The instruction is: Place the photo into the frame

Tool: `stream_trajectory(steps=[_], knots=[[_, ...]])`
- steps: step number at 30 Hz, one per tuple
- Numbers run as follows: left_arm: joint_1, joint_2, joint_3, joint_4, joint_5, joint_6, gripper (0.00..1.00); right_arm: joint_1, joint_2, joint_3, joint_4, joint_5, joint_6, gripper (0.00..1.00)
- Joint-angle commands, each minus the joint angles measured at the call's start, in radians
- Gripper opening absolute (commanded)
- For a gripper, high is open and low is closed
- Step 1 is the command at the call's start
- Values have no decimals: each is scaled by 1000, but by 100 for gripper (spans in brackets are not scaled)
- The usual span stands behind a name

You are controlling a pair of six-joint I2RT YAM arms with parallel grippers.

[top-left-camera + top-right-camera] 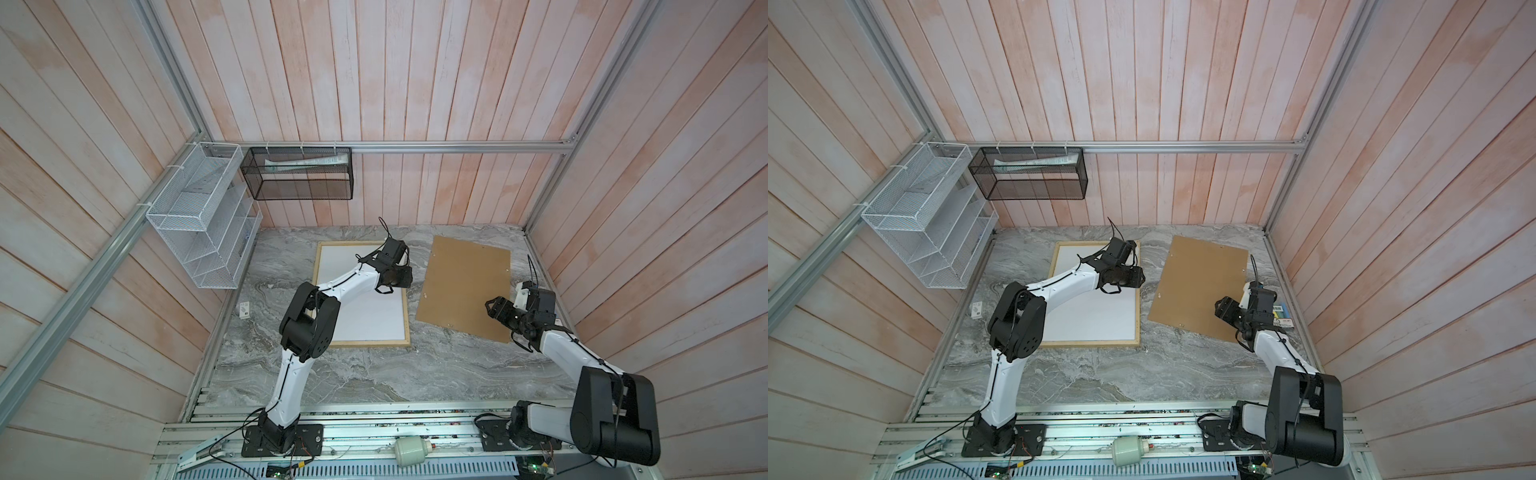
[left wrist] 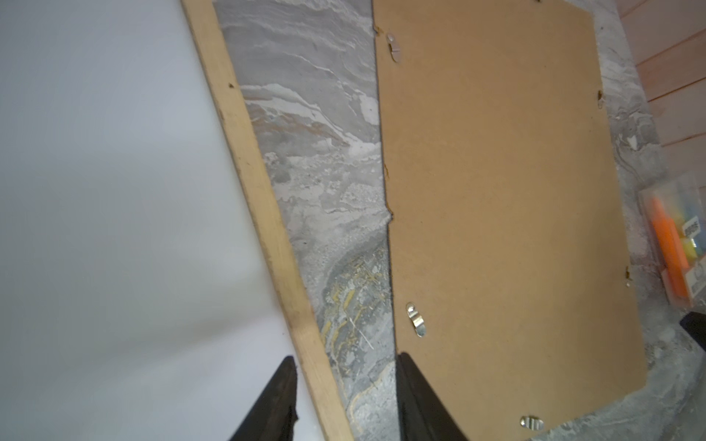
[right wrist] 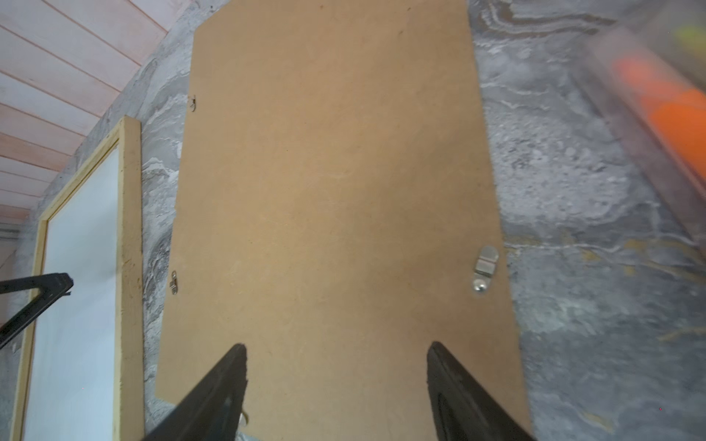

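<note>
The frame [image 1: 370, 343] [image 1: 1092, 343] lies flat left of the table's middle, its pale wood rails round a plain white surface [image 1: 374, 320]. Its brown fibreboard back [image 1: 467, 282] [image 1: 1204, 282] lies apart to the right, metal clips facing up. The photo is out of view. My left gripper [image 1: 405, 277] [image 2: 345, 385] hangs open over the frame's right rail [image 2: 252, 172], holding nothing. Above the near part of the fibreboard [image 3: 336, 172], my right gripper [image 1: 492, 305] [image 3: 338, 355] stands wide open and empty.
A clear pack with orange and yellow items [image 1: 1282, 313] [image 3: 668, 107] lies at the table's right edge beside the right arm. A small white tag [image 1: 244, 309] sits near the left edge. A white wire rack [image 1: 199, 216] and a black mesh basket [image 1: 297, 172] hang on the walls.
</note>
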Motion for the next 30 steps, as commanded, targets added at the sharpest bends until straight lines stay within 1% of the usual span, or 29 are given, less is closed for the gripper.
stream_trajectory(steps=[1,3,9,14,17,21,26,30], knots=[[-22,38,55,-47,-3,-16,45,-31,21,-6,-48,58,-35,76],[-33,59,77,-68,-7,-17,45,-45,39,2,-48,61,-41,76],[-49,94,97,-100,5,-15,45,-63,77,18,-77,120,-51,77],[-65,95,77,-84,30,-16,45,-93,69,11,-84,112,-62,77],[-75,96,72,-75,37,-18,45,-102,67,8,-83,112,-55,79],[-82,105,74,-78,34,-32,45,-109,93,21,-98,101,-58,79],[-84,112,68,-74,34,-49,45,-110,143,35,-95,36,-61,79],[-87,132,78,-78,49,-50,45,-111,163,38,-86,10,-63,78]])
